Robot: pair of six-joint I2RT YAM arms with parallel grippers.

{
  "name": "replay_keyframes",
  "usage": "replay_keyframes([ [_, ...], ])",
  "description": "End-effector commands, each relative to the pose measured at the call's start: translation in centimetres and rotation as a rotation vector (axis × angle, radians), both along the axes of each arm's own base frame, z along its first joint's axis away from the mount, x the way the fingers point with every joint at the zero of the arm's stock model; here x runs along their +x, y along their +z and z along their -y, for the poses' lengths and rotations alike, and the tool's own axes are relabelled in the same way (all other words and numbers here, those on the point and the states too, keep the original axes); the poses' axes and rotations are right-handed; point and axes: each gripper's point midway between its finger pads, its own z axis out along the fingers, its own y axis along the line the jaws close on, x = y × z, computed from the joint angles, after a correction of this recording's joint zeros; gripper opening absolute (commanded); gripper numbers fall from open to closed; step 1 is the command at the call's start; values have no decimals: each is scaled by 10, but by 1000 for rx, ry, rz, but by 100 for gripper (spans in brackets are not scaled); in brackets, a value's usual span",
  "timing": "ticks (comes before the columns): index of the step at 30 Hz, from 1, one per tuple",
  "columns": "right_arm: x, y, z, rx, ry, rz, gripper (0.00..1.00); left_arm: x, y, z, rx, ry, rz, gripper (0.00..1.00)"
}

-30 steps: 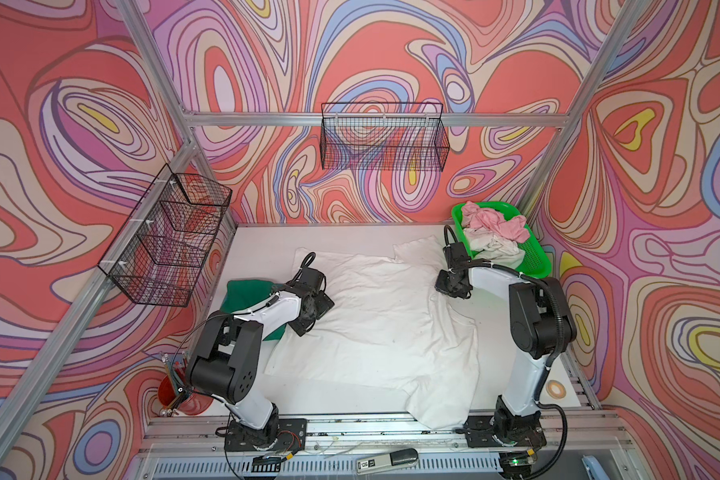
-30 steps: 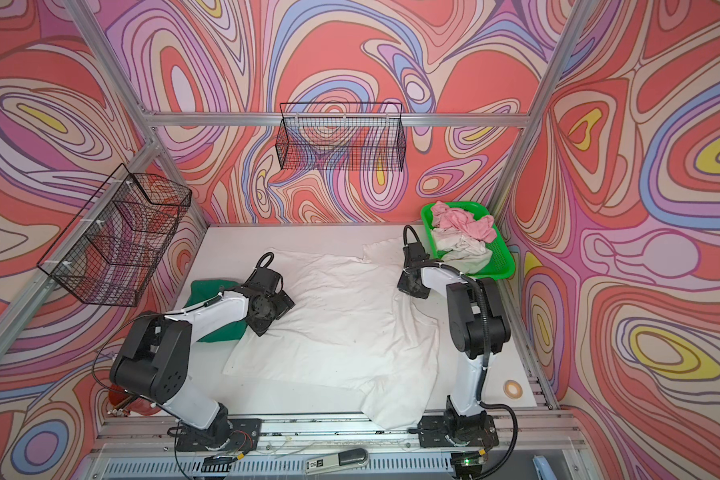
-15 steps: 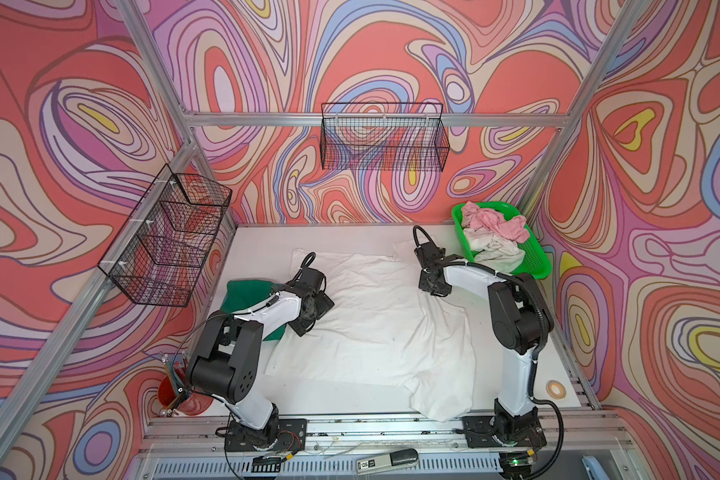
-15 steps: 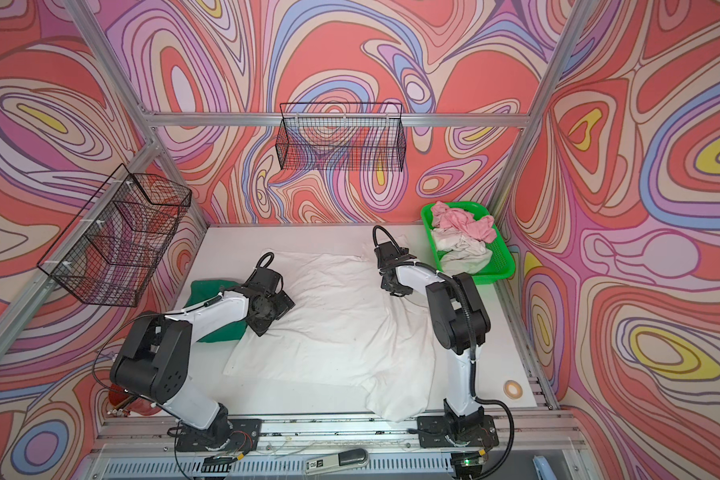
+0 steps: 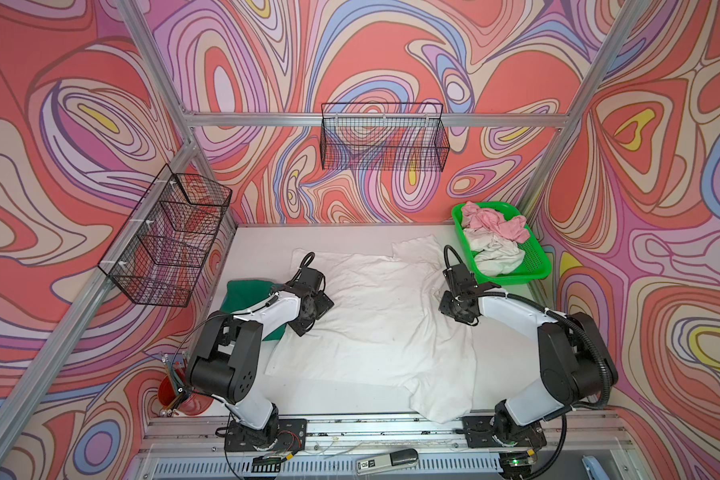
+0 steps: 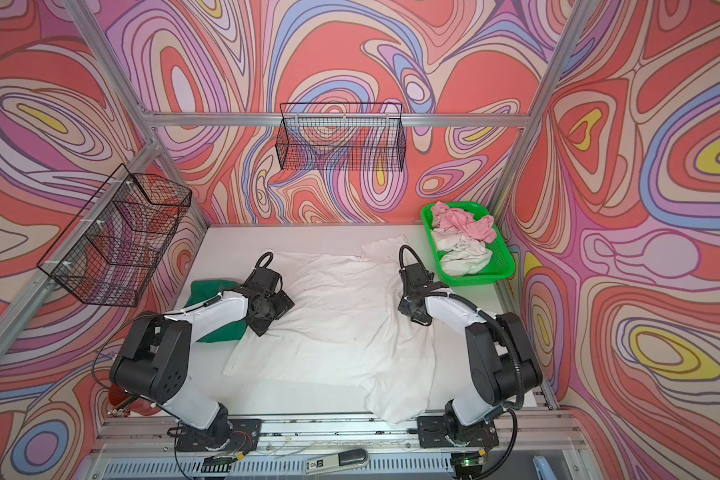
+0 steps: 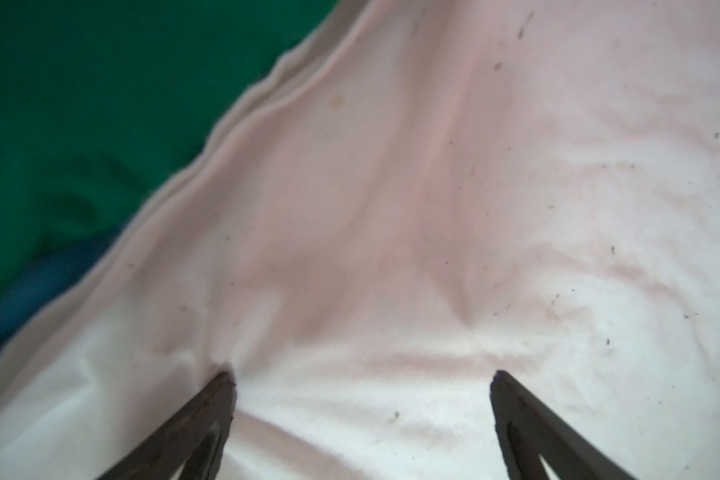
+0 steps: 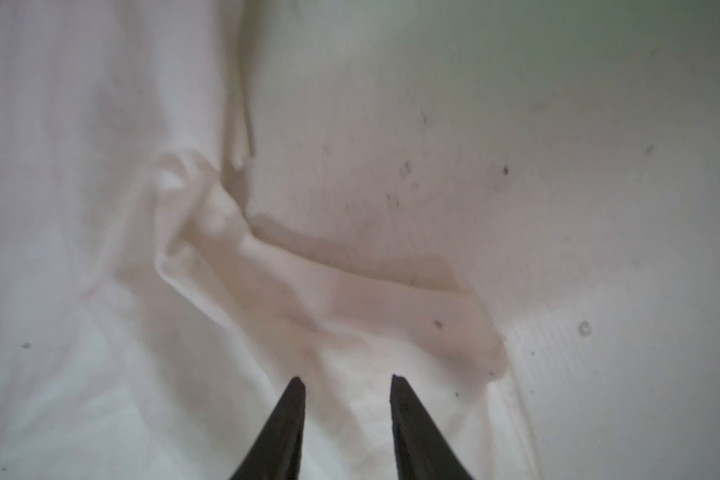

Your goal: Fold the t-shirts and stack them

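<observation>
White cloth, large t-shirt (image 5: 374, 316) (image 6: 341, 316): spread wrinkled over the middle of the counter (image 5: 329, 237). Its right side is bunched into a long ridge, one sleeve points toward the back wall, and a crumpled end lies at the front rail.
Dark green t-shirt (image 5: 246, 293) (image 6: 208, 291): folded flat at the counter's left, partly hidden under the left arm (image 5: 266, 311). In the left wrist view (image 7: 79, 104) its cloth meets the hem of the large t-shirt (image 7: 433, 208).
Pink t-shirt (image 5: 495, 220) (image 6: 464, 220): crumpled in the back half of the green basket (image 5: 512, 277).
Off-white t-shirt (image 5: 495, 253) (image 6: 462, 253): crumpled in the same basket, in front of the pink one and touching it.
Green basket: perforated plastic, at the back right corner of the counter, just beside the large t-shirt's sleeve.
Left jaws: wide apart, tips down on the large t-shirt near its left edge. One tip dimples the cloth, and nothing is clamped between them.
Right arm (image 5: 512, 311): reaches over the bunched right side of the large t-shirt.
Right jaws: a narrow gap, tips over the large t-shirt (image 8: 79, 208) close to where it ends on the bare counter (image 8: 599, 208). No cloth is seen pinched.
Wire baskets: one on the back wall (image 5: 383, 141), one on the left wall (image 5: 167, 237).
</observation>
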Motion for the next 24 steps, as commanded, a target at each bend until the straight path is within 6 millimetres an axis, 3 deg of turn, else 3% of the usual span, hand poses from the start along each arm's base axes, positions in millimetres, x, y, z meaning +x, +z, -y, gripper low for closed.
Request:
replay_keyframes([
  [1, -12, -15, -2, 62, -82, -26, 36, -54, -46, -12, 24, 20, -232, 98],
  [7, -33, -32, 43, 36, -267, -80, 31, -55, -46, -13, 22, 19, -229, 98],
  [11, -48, -26, 69, 20, -368, -73, 31, -55, -46, -13, 21, 21, -228, 98],
  [24, -96, -27, 79, 104, -512, -140, 30, -54, -46, -10, 6, 18, -225, 98],
])
